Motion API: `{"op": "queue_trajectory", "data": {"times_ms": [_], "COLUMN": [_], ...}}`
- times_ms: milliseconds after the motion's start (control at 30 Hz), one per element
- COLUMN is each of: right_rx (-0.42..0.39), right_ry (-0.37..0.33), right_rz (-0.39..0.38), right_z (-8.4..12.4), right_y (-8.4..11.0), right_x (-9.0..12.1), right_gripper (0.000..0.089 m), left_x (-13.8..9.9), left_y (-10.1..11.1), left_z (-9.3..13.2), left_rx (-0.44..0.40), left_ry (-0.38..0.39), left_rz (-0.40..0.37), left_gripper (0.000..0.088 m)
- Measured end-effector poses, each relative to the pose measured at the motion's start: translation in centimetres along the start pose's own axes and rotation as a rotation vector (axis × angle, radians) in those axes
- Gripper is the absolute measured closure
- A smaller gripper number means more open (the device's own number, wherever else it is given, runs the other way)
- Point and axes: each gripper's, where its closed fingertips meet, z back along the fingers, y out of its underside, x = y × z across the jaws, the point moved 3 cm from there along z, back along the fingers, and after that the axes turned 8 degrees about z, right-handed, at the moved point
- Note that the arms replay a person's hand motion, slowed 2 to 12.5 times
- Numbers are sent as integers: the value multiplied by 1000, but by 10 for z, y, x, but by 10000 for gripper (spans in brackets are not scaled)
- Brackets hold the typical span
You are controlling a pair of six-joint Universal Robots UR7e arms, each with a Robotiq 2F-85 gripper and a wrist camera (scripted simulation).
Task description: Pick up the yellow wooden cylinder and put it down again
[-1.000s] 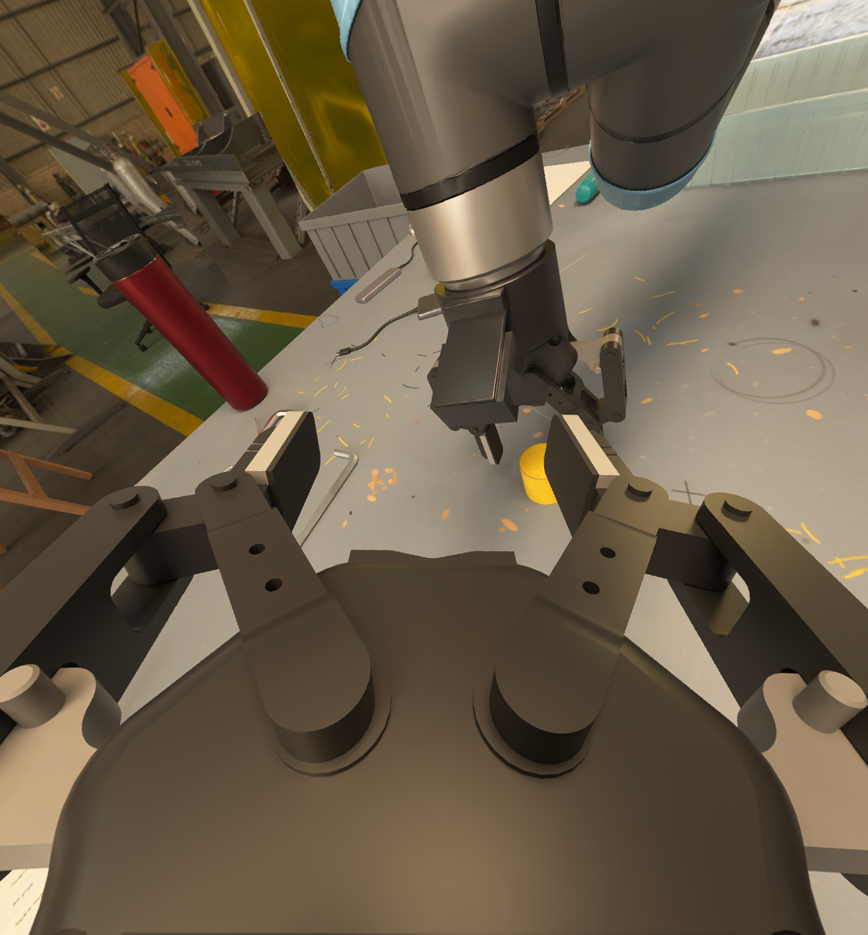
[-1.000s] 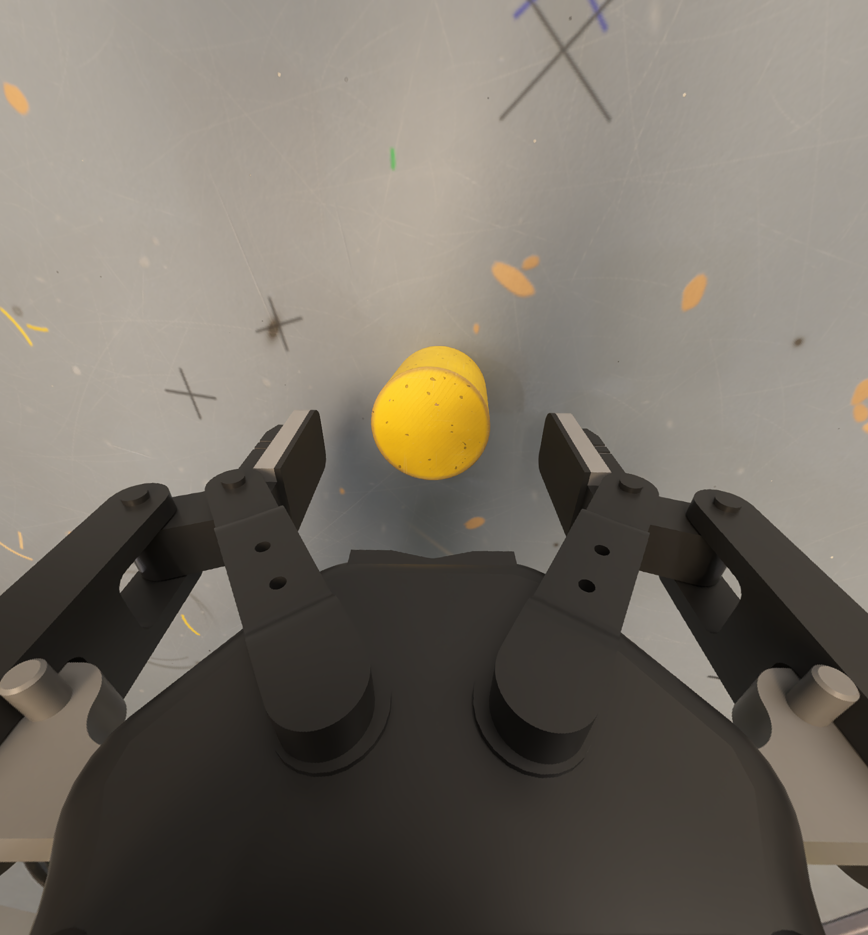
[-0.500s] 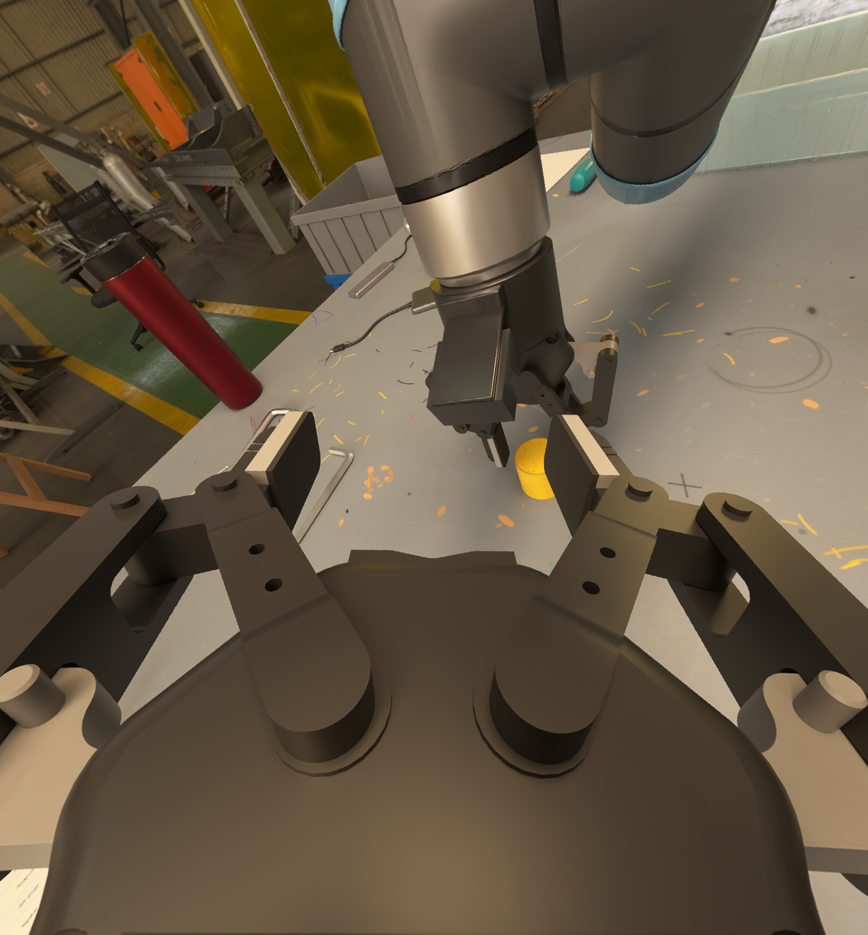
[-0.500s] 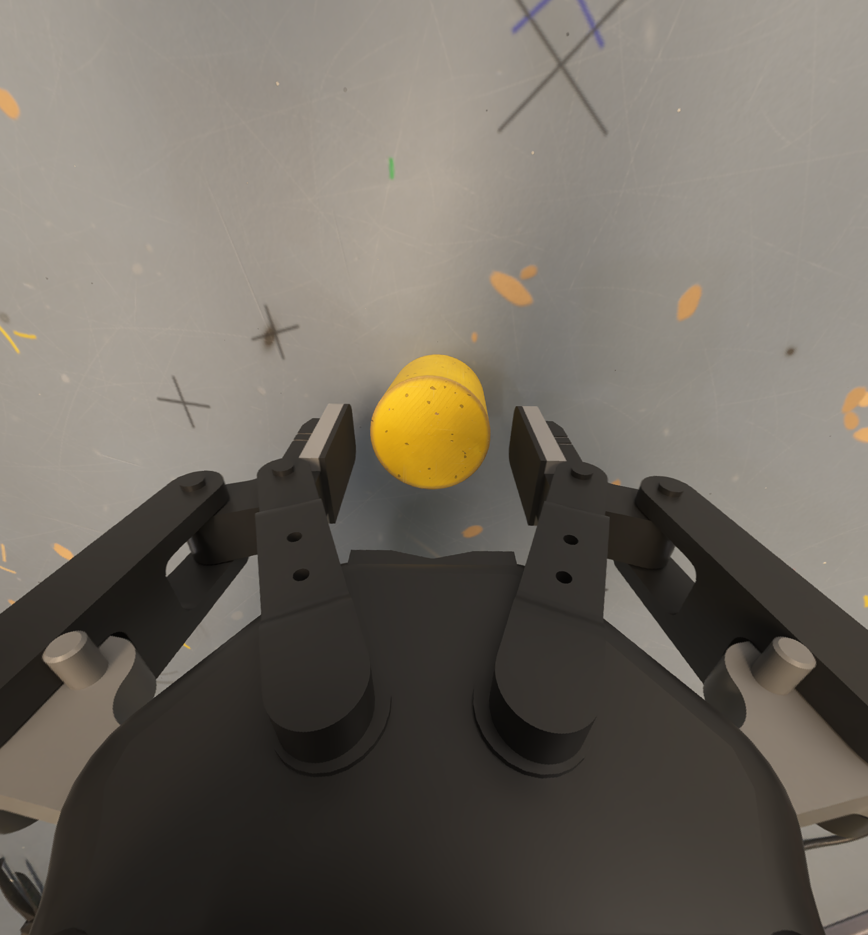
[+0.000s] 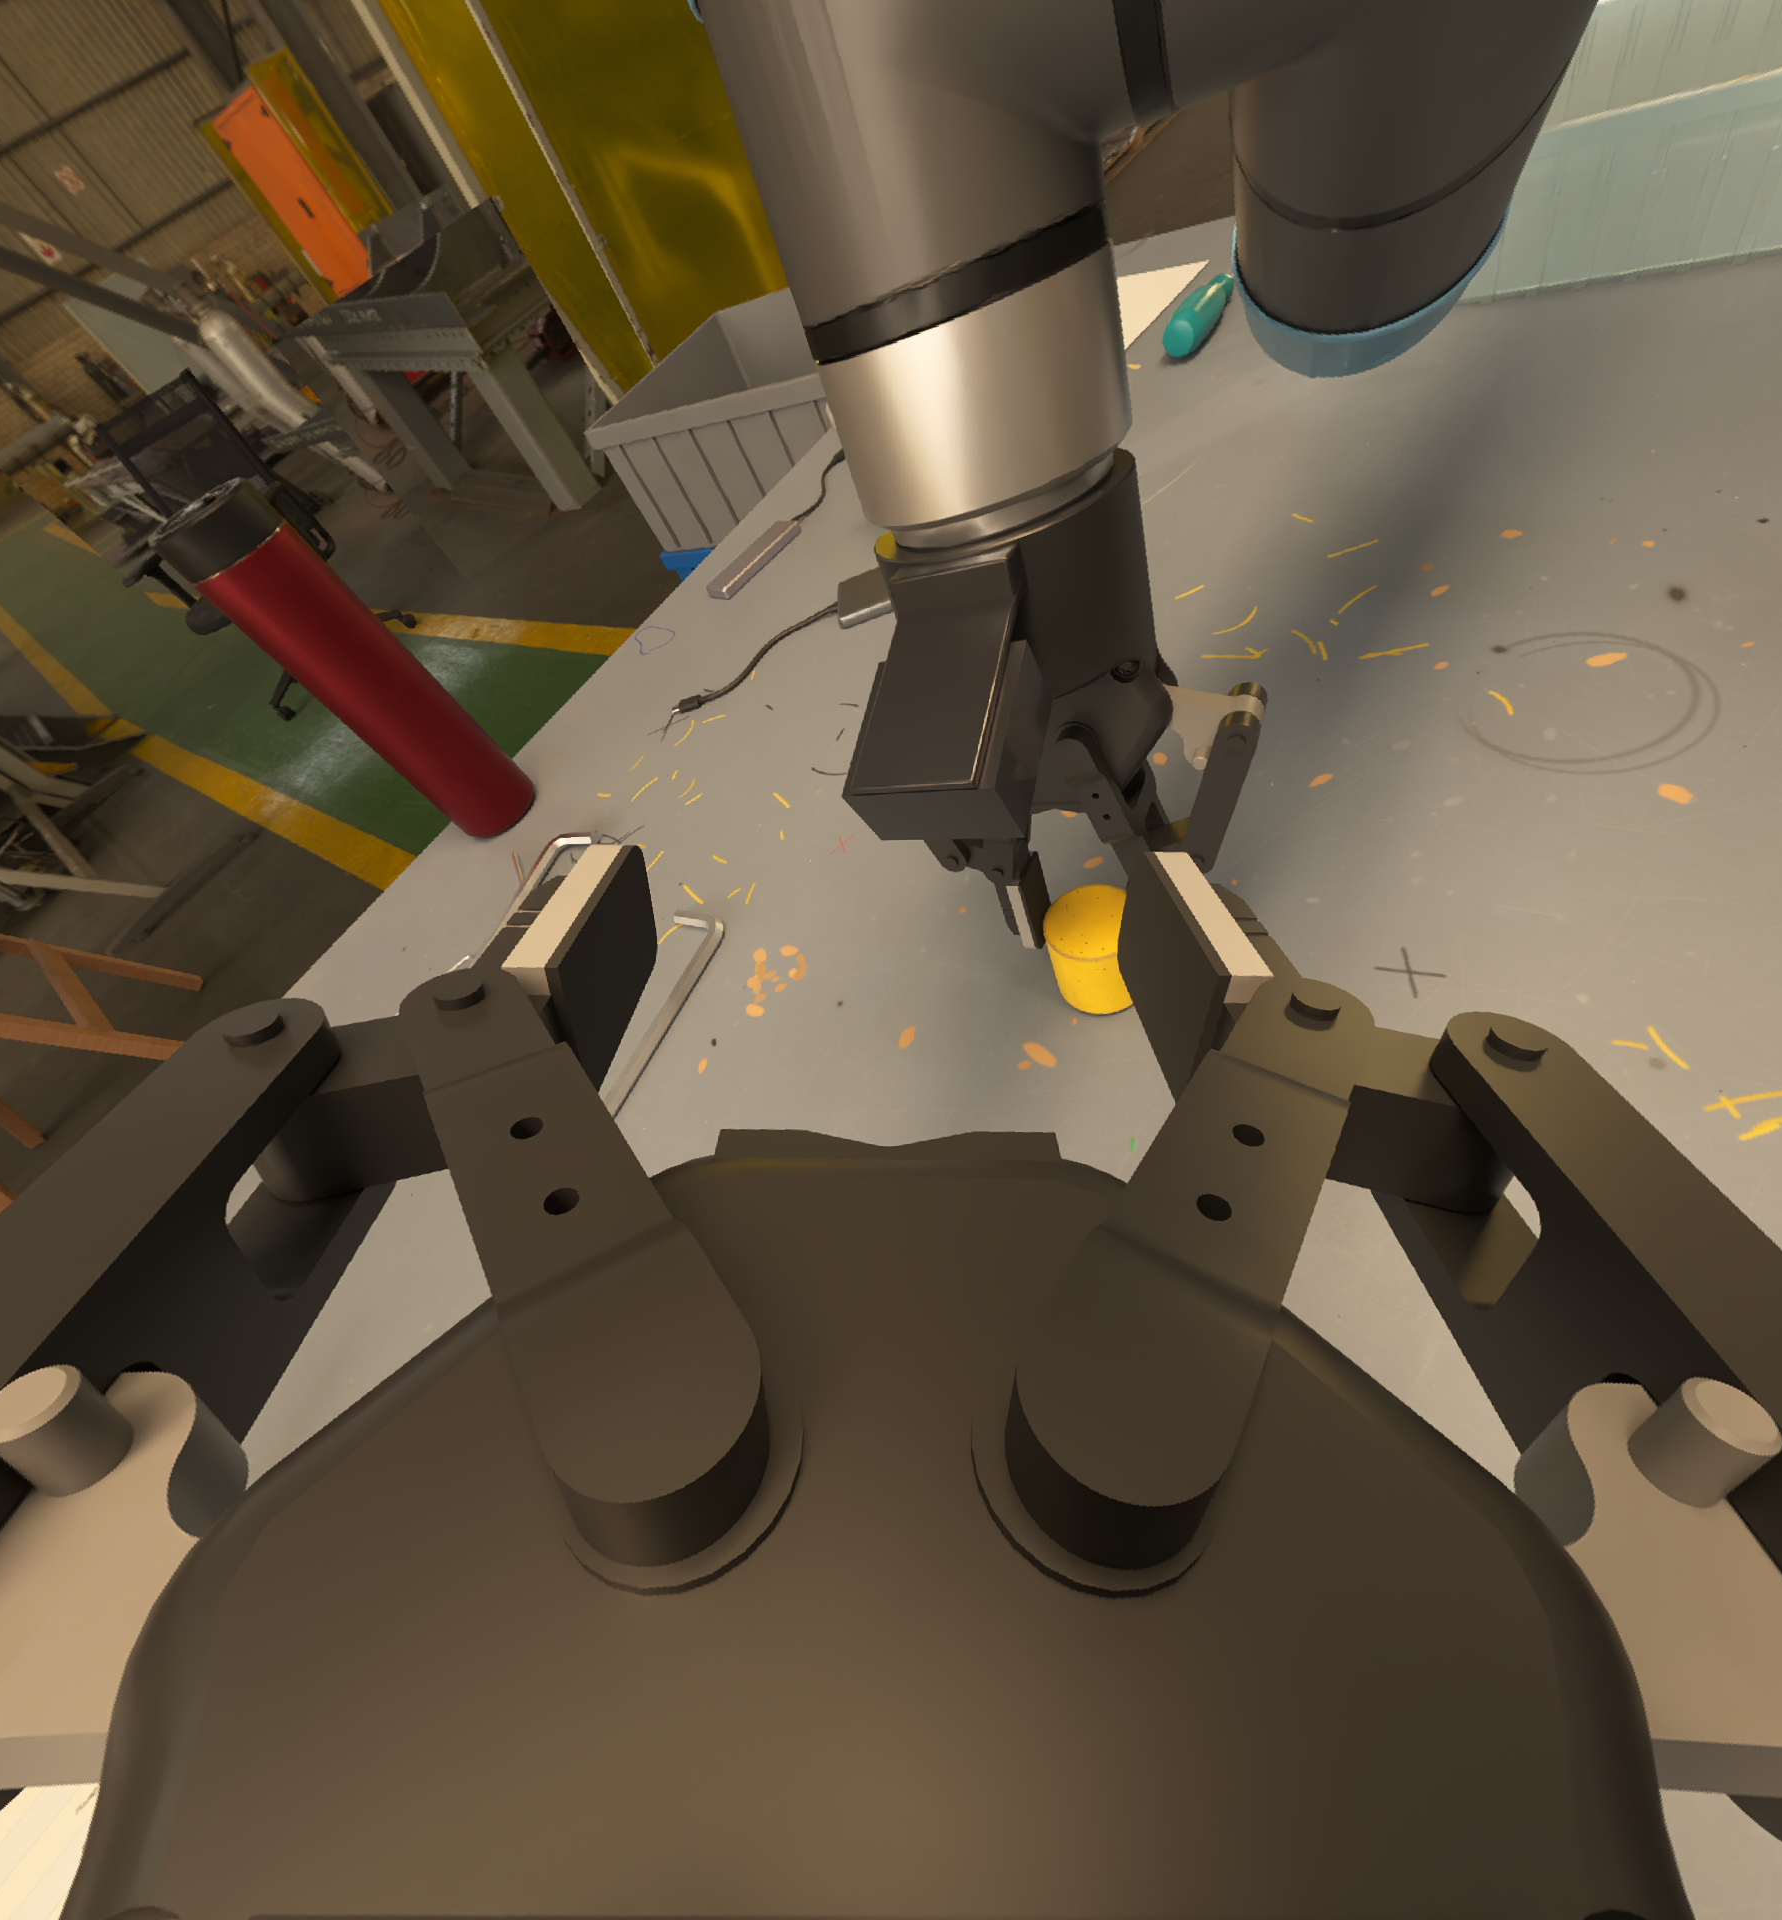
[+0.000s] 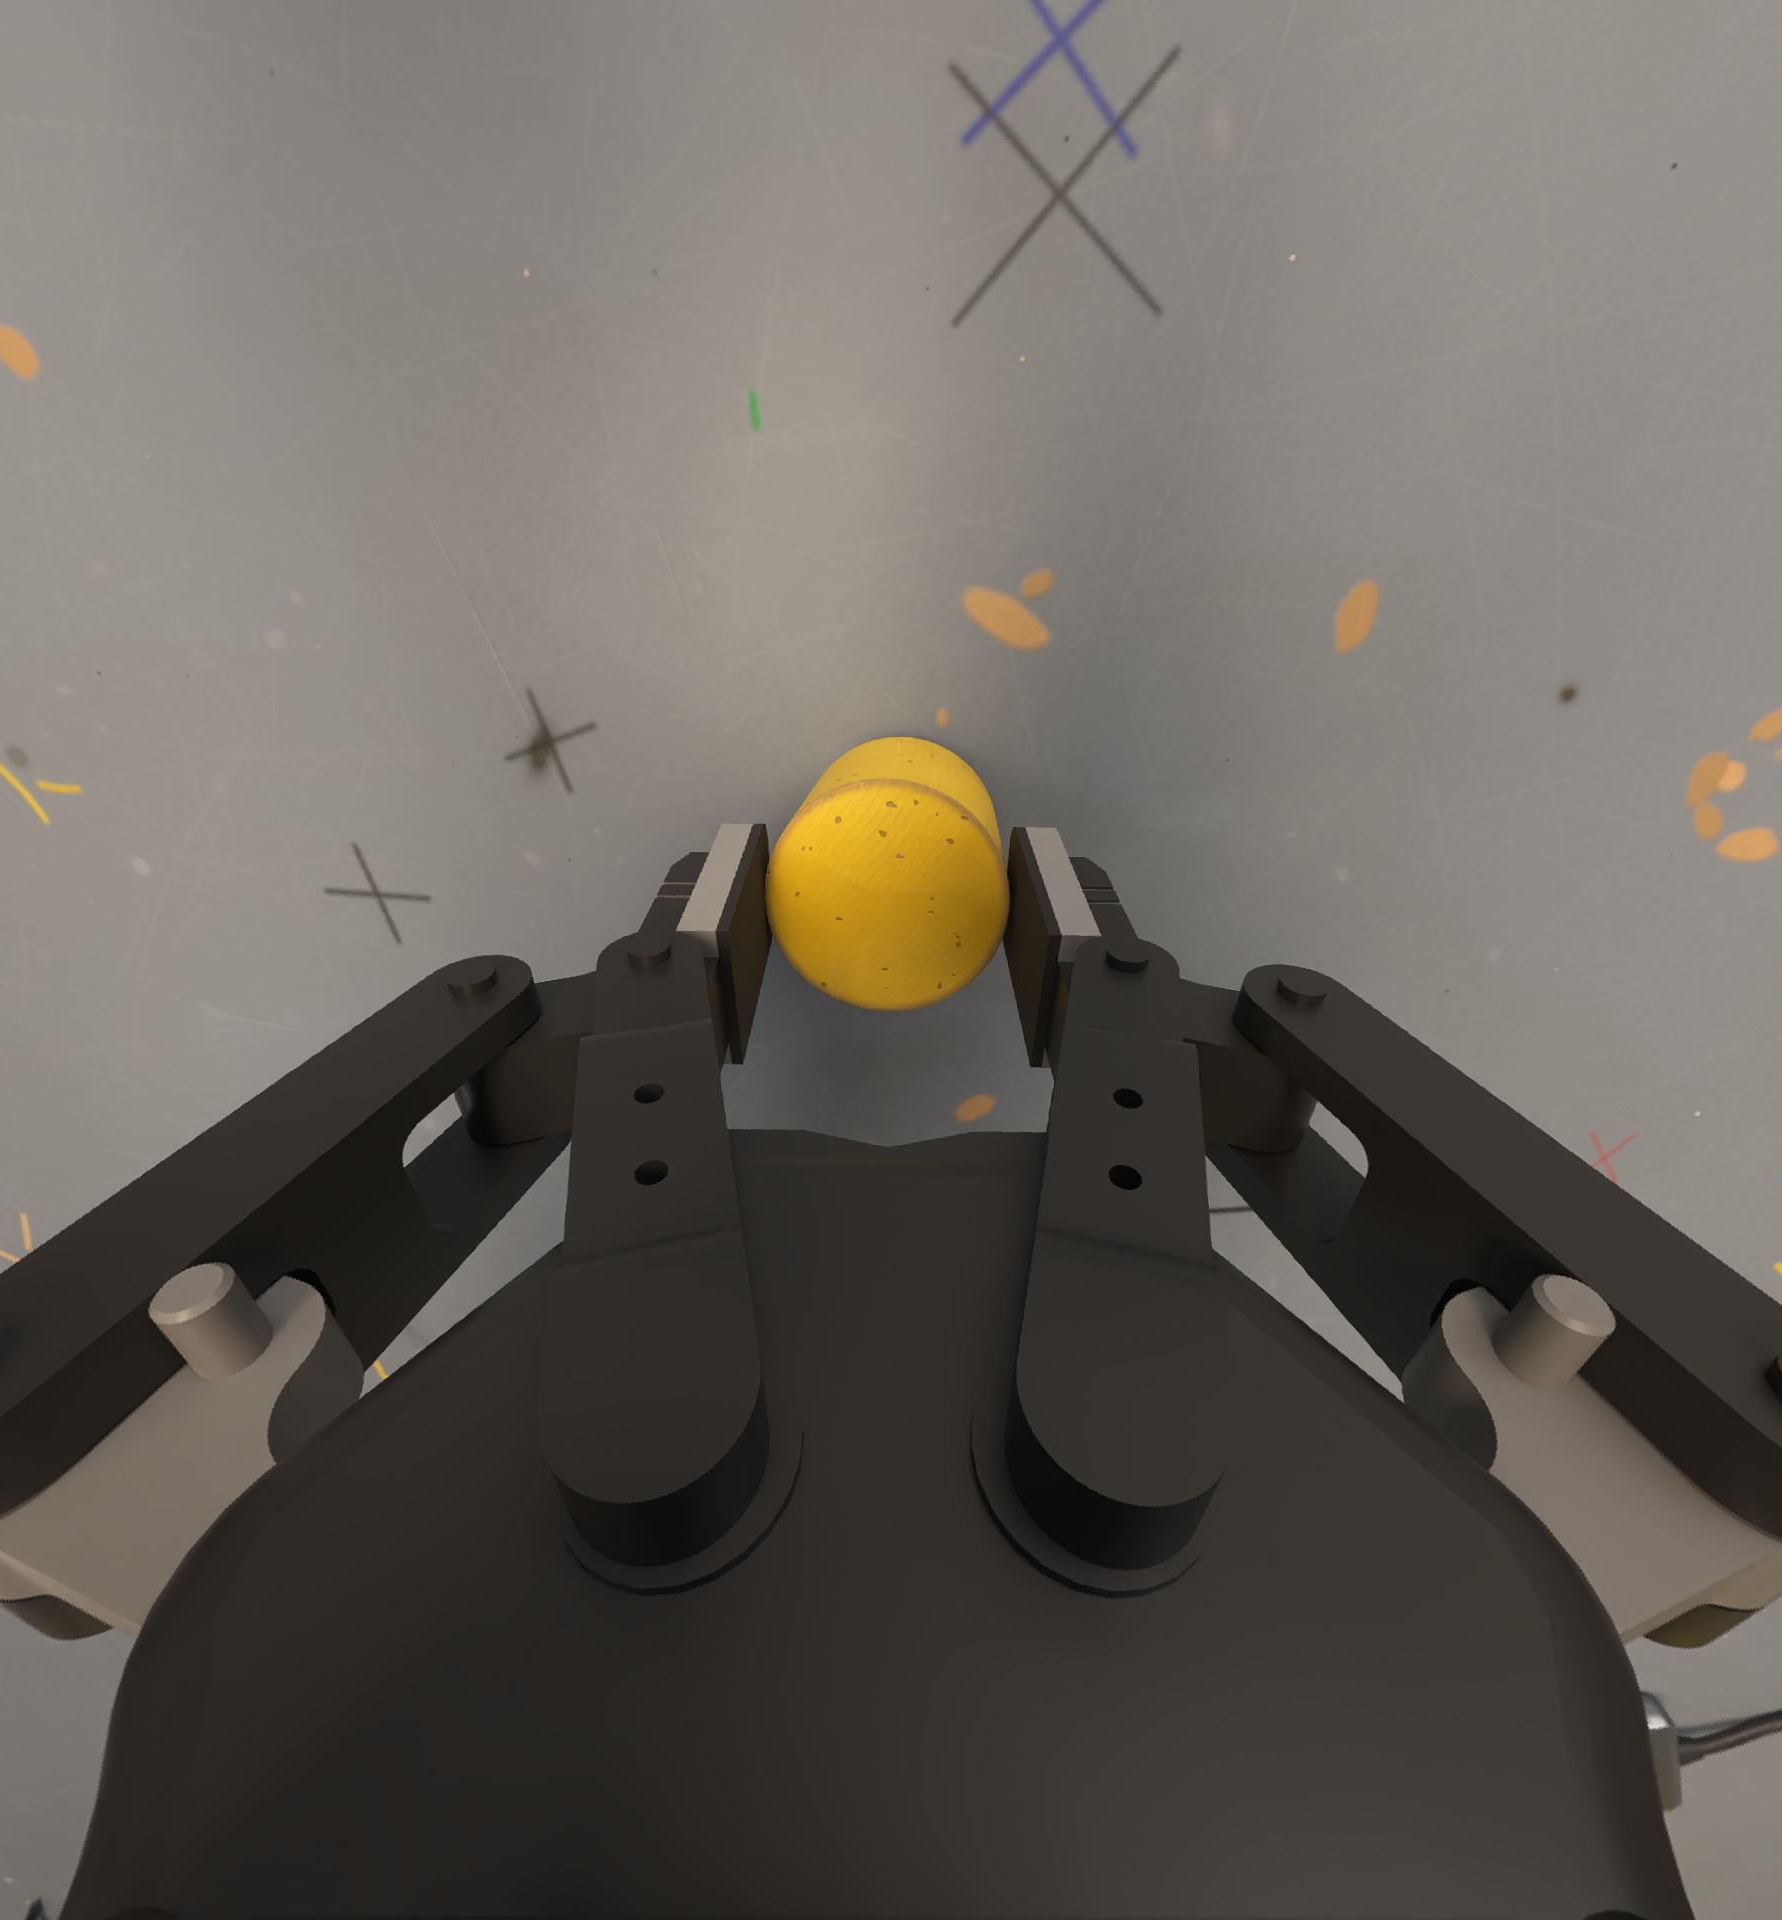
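Right claw now clenched on yellow cylinder; half a second ago we see gaps either side of it. Pads touch both its flanks. Cylinder stands on surface between them. Left claw released, holds nothing. We judge grasp made, lift next.

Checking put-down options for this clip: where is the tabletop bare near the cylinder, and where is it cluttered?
Bare grey table lies ahead of the yellow cylinder, held by the right gripper. Crowded: the table edge, by the hex key and red tube.
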Motion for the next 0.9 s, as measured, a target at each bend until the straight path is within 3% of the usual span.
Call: {"op": "queue_trajectory", "data": {"times_ms": [233, 533, 900], "right_rx": [-29, -32, -120], "right_ry": [25, 96, 144], "right_rz": [-97, -290, -512], "right_z": [2, 6, 8], "right_y": [-4, -5, -14], "right_x": [-1, -6, -6], "right_gripper": [486, 486, 486], "left_x": [-1, -1, -1], "left_y": [1, 2, 3], "left_z": [-1, -2, -2], "left_rx": [9, 17, 18], "left_ry": [2, -1, -2], "left_rz": [-9, -16, -15], "left_gripper": [102, 100, 99]}}
